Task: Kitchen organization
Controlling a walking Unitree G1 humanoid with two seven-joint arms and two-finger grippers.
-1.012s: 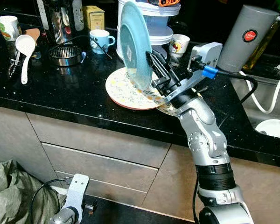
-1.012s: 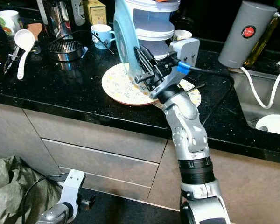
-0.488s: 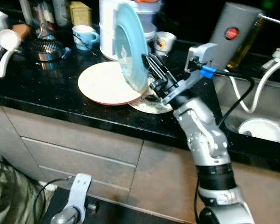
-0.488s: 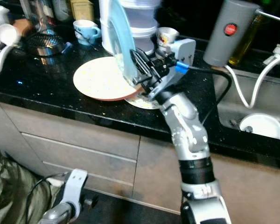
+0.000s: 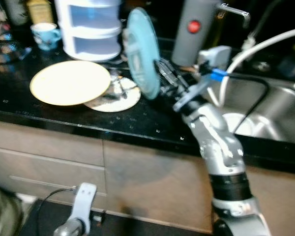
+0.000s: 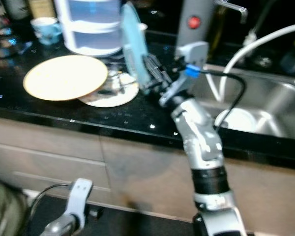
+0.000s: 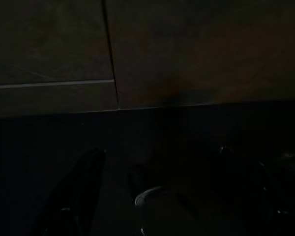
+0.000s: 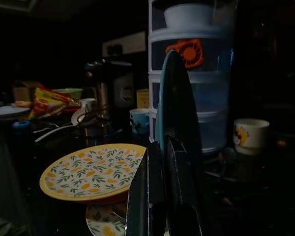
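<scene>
Right arm rises from lower right, bent toward frame centre. Right pincer (image 5: 163, 77) clamped on rim of blue plate (image 5: 141, 51), held upright above black surface (image 5: 152, 120), right of yellow plate (image 5: 70, 82). Left pincer (image 7: 152, 196) low beside cabinet; state unclear.

Non-task items on and beside the black counter

Grey cylindrical appliance (image 5: 195, 30) with round red label stands behind the steel sink (image 5: 280, 110); white hose (image 5: 265, 43) arcs over the sink; blue-patterned cup (image 5: 45, 35) sits at rear left; cabinet drawers (image 5: 44, 169) below.
</scene>
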